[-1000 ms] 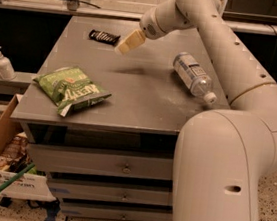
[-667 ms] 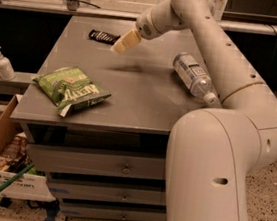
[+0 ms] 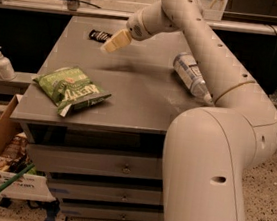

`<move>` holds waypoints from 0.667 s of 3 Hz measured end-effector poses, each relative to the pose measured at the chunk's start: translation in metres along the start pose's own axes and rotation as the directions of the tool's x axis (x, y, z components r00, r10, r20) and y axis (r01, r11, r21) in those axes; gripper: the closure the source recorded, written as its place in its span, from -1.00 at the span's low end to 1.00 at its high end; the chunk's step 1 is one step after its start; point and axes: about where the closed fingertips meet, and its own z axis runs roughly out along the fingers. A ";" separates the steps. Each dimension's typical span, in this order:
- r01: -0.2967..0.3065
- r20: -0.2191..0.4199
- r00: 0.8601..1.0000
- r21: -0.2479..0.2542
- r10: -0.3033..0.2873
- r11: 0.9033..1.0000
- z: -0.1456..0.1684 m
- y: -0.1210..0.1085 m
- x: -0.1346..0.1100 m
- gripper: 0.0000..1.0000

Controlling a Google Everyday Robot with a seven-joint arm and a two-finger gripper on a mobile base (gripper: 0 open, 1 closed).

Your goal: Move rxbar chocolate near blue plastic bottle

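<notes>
The rxbar chocolate point(image 3: 99, 35) is a small flat black wrapper lying at the far left of the grey cabinet top point(image 3: 130, 91). The blue plastic bottle point(image 3: 190, 74) lies on its side at the right of the top, partly behind my arm. My gripper point(image 3: 114, 41) hangs over the far left part of the top, just right of the bar and slightly nearer the camera. Nothing shows in it.
A large green chip bag point(image 3: 70, 90) lies at the front left of the top. A white pump bottle point(image 3: 3, 63) stands on a ledge to the left. A cardboard box point(image 3: 6, 162) of items sits on the floor at lower left. Drawers are below.
My gripper has moved left and a little farther back, closer to the black bar. The bar, the bottle and the green bag have not moved.
</notes>
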 end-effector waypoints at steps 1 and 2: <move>-0.023 0.026 0.999 0.021 0.022 1.000 0.009 -0.002 -0.006 -1.00; -0.029 0.051 0.998 0.056 0.026 0.998 0.019 -0.013 -0.014 -1.00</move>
